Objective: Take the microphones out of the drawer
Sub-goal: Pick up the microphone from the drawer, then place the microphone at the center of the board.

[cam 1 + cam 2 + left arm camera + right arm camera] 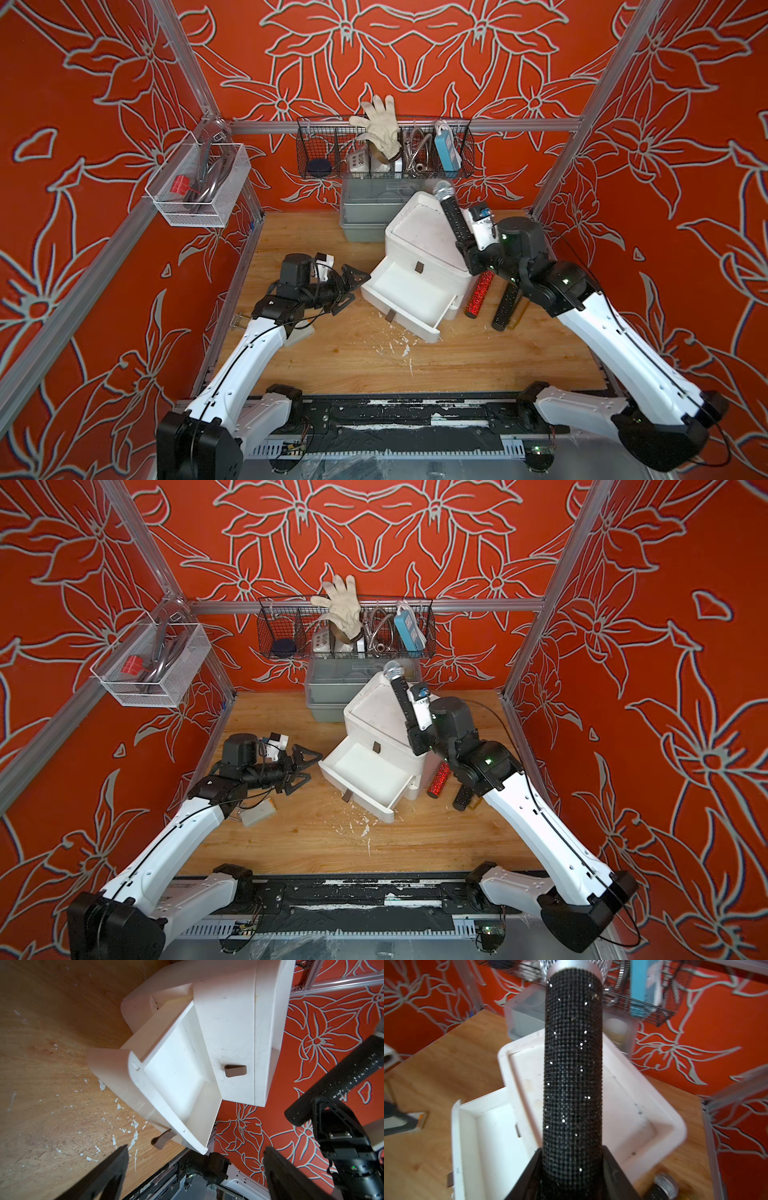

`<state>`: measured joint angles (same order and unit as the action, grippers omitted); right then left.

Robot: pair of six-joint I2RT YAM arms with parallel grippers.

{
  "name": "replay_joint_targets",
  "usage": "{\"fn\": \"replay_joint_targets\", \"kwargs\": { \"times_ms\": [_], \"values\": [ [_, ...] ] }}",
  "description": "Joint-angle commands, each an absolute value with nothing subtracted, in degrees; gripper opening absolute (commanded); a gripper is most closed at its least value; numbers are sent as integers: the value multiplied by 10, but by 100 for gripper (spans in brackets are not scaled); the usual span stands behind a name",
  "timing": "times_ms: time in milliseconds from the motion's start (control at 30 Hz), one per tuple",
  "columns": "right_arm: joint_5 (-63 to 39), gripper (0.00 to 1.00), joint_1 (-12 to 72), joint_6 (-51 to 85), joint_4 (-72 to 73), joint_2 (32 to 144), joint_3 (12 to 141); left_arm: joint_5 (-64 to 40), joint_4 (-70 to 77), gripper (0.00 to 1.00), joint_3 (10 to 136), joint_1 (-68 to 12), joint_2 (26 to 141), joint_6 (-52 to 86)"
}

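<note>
Microphone head partly outside right wrist view

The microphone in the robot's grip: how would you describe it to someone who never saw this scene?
Find the white drawer unit on the wooden table. Over its right side, the right gripper holds a black sparkly microphone, silver head up. The red microphone and the other black one lie on the table; this one is in the air.

black microphones 2 | red cylinder 1 | drawers 2 | baskets 2
</note>
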<state>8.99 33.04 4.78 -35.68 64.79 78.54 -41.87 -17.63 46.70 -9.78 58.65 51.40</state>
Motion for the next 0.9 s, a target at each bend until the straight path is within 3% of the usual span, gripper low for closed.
{"fn": "replay_joint_targets", "kwargs": {
  "times_ms": [0,167,533,867],
  "values": [
    [161,0,276,74,-365,606,771,-420,-191,100,497,-120,595,482],
    [178,0,177,118,-399,608,755,-409,-201,100,520,-155,617,463],
    [26,0,-86,229,-338,639,589,-405,-223,100,515,-170,618,439],
    [-10,0,-179,267,-264,688,437,-407,-203,100,504,-170,628,454]
  ]
}}
